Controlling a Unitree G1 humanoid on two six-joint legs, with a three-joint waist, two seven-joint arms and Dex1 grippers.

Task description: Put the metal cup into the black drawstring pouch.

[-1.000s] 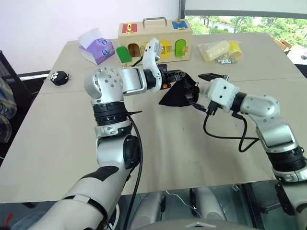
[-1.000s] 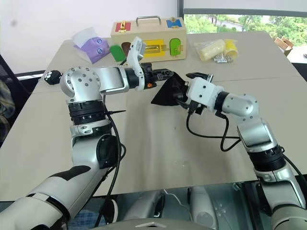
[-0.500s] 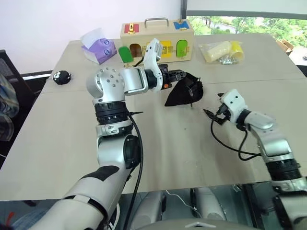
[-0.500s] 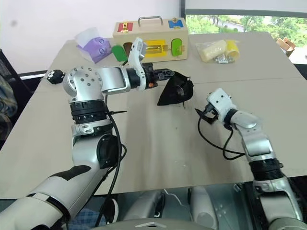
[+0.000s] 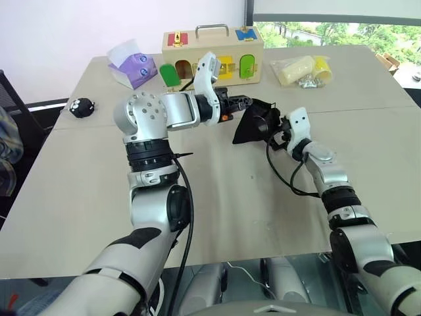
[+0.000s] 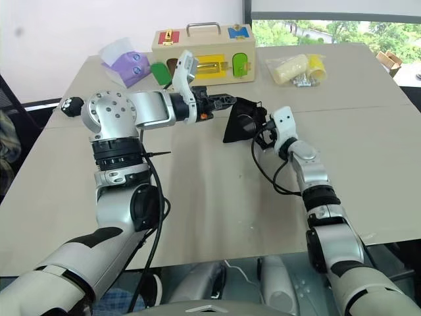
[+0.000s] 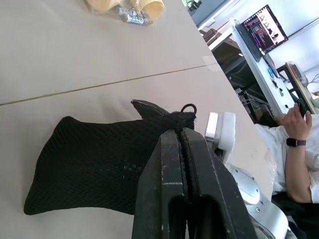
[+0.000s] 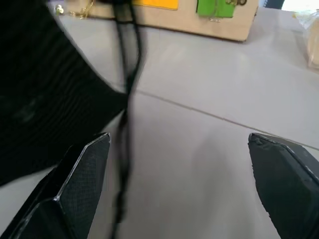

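A beige table (image 5: 79, 197) fills the scene. At its far edge, around twelve o'clock, stands a wooden box (image 5: 212, 54) with coloured doors and a handle. At eleven o'clock lies a purple tissue pack (image 5: 133, 64); at ten o'clock, a small black spotted ball (image 5: 81, 106); at one o'clock, yellow packets (image 5: 302, 69).

- black drawstring pouch (image 5: 255, 125): matte mesh fabric, lifted off the table (image 5: 79, 197) at its mouth, bottom corner sagging toward the tabletop, cord dangling.

A matte black mesh-weave fabric drawstring pouch (image 7: 94, 164) hangs above a plain beige table (image 5: 250, 197); a pale wooden box (image 5: 214, 56) carries green and yellow doors.
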